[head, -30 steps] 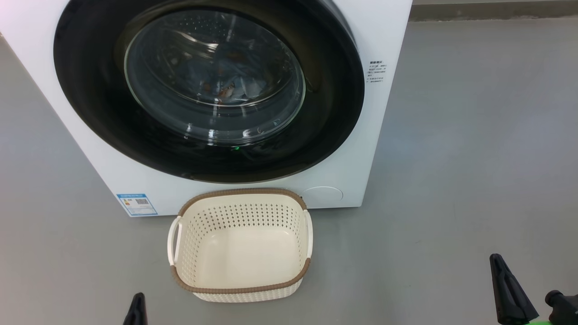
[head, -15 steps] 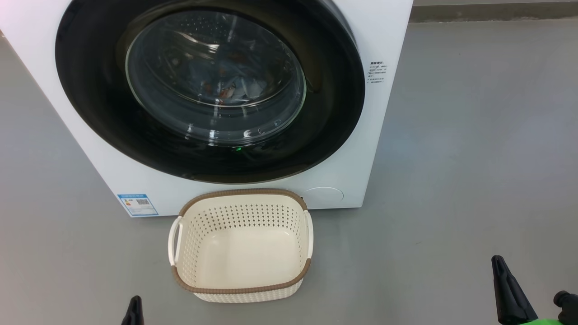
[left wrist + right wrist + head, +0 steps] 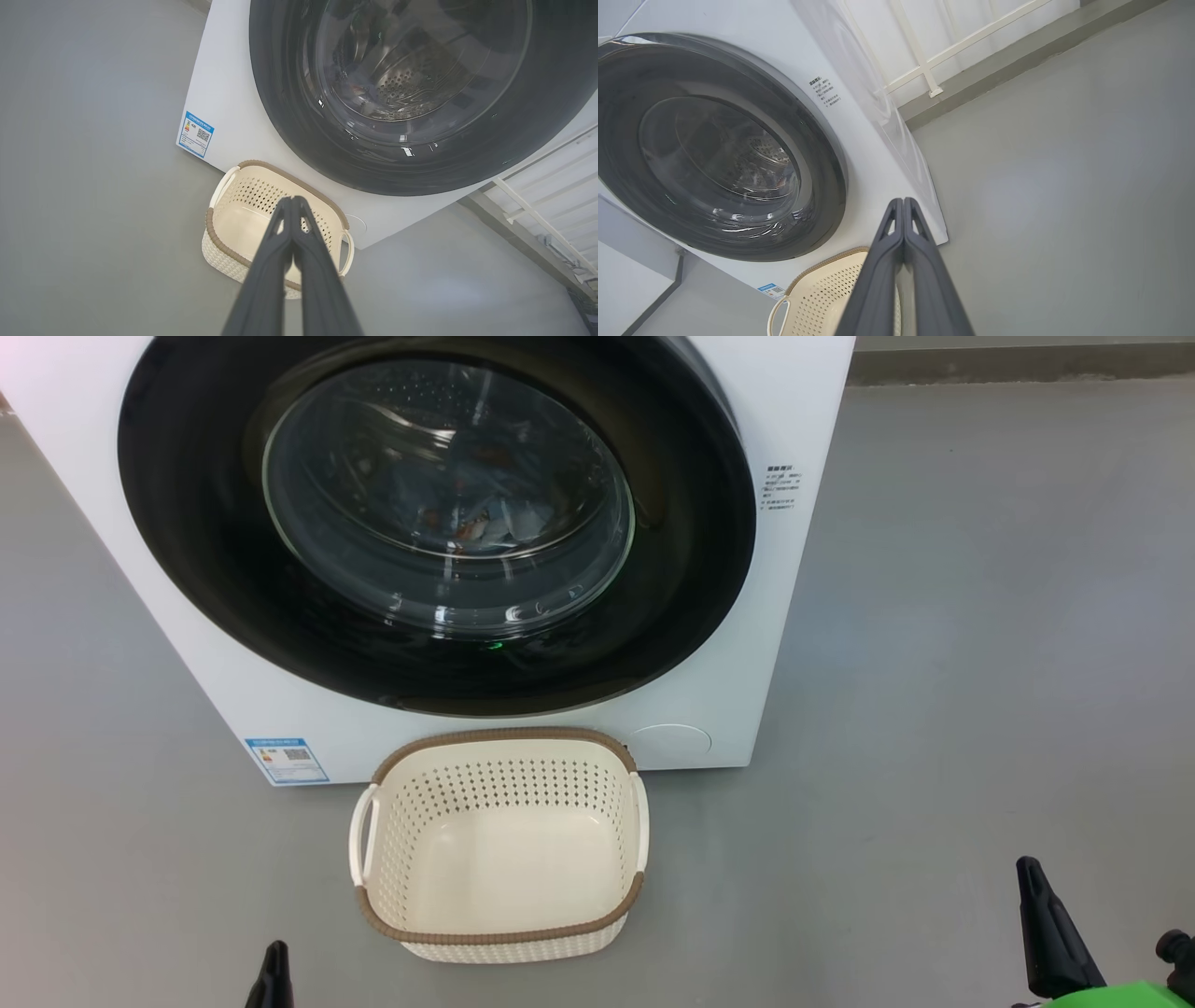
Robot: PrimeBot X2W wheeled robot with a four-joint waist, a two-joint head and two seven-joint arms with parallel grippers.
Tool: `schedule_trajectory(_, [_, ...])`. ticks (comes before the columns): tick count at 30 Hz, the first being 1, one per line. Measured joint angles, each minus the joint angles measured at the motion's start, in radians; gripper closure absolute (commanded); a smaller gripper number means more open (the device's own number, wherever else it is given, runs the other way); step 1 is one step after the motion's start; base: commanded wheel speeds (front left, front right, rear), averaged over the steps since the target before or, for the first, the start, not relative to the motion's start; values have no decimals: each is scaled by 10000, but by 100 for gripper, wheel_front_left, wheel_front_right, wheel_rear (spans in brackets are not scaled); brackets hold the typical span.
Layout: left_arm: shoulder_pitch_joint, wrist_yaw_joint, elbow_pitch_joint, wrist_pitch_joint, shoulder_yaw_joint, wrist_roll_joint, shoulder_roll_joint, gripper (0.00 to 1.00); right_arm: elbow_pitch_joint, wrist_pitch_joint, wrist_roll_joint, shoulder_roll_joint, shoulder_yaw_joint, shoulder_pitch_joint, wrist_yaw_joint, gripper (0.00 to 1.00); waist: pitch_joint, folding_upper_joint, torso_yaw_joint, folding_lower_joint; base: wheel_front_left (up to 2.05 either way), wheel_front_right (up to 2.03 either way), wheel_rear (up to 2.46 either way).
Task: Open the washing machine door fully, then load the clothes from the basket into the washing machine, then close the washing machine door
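Faces the washing machine [image 3: 794, 420] head-on, with the washing machine door [image 3: 695, 569] shut flat against the white front. Shows the clothes [image 3: 476, 523] through the bulging glass window, a dim heap of blue and orange low inside the drum. Places the basket [image 3: 499, 934] upright on the grey floor [image 3: 980, 663] just in front of the machine's lower edge, with nothing in it and its far rim below the black door ring; cannot tell whether rim and machine touch. Sets a blue label sticker [image 3: 286, 760] at the lower left corner of the front panel, near the basket's left handle, and a small round cover [image 3: 668, 740] at the lower right. Holds the left gripper [image 3: 273, 971] at the bottom edge of the head view, left of the basket, fingers pressed tip to tip and gripping nothing; points toward the basket in the left wrist view. Holds the right gripper [image 3: 1027, 873] well right of the basket above bare floor, likewise closed tight on nothing.
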State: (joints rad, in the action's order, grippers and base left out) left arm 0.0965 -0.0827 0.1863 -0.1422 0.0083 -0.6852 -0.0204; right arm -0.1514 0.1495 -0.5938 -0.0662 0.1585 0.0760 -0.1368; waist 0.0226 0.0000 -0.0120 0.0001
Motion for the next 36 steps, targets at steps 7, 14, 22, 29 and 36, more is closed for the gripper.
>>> schedule_trajectory(7, [-37,-12,54,140,40,-625,-2,100,-79,-205,-711,12,-44,-35,0,100,-14,0,8,0,0,0,0])
schedule_trajectory(14, [-207,-25,109,382,84,-1365,-6,100,-174,-439,-1494,23,-71,-183,2,100,-29,0,17,-1,0,0,0])
schedule_trajectory(22, [-308,-100,198,608,150,-2207,-8,100,-282,-644,-2385,33,-84,-249,2,100,-47,0,29,0,0,0,0])
schedule_trajectory(29, [-448,-102,253,800,226,-2924,-15,100,-374,-863,-3206,40,-100,-400,2,100,-63,0,38,0,0,0,0])
schedule_trajectory(36, [-638,-134,322,989,291,-3620,-25,100,-451,-1081,-4008,52,-111,-426,2,100,-78,0,48,0,0,0,0])
